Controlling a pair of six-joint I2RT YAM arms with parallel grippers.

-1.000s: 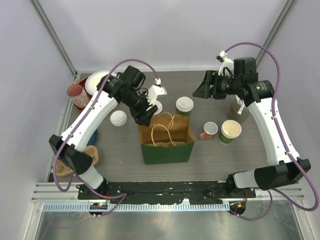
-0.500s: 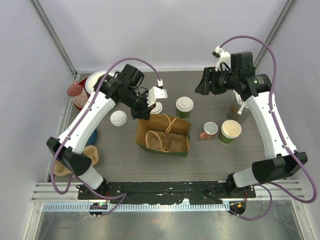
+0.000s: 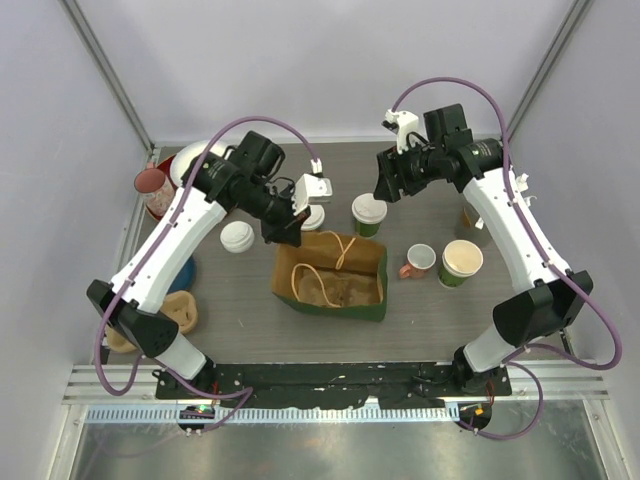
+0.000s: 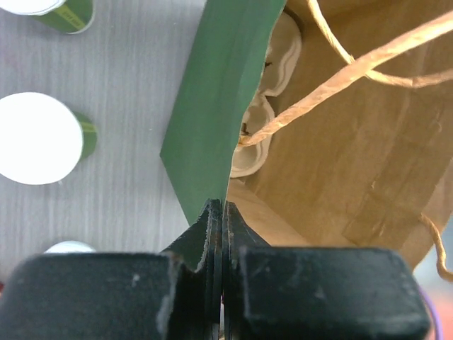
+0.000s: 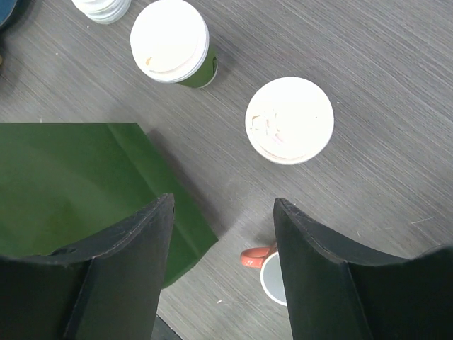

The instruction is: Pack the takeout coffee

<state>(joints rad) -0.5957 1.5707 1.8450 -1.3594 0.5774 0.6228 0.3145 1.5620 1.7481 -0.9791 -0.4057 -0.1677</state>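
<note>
Two takeout coffee cups, green with white lids, stand behind the bag: one [image 3: 368, 212] [image 5: 289, 120] in the middle and one [image 3: 314, 218] [image 5: 170, 40] to its left, partly hidden by my left arm. The green paper bag [image 3: 330, 278] [image 4: 212, 106] shows its brown inside and twine handles. My left gripper [image 3: 284, 230] [image 4: 218, 207] is shut on the bag's rim at its back left corner. My right gripper [image 3: 388, 182] [image 5: 223, 200] hangs open in the air just right of the middle cup, holding nothing.
A pink-handled mug [image 3: 420, 260] [image 5: 272, 273] and a lidless green cup [image 3: 461, 262] stand right of the bag. White lids [image 3: 237, 237] lie left of it. A red cup [image 3: 152, 188], a white plate [image 3: 190, 165] and tan objects [image 3: 180, 312] fill the left side.
My left gripper has shut on the bag's rim, and the bag has tipped so more of its inside shows. My right arm has swung left toward the lidded cups.
</note>
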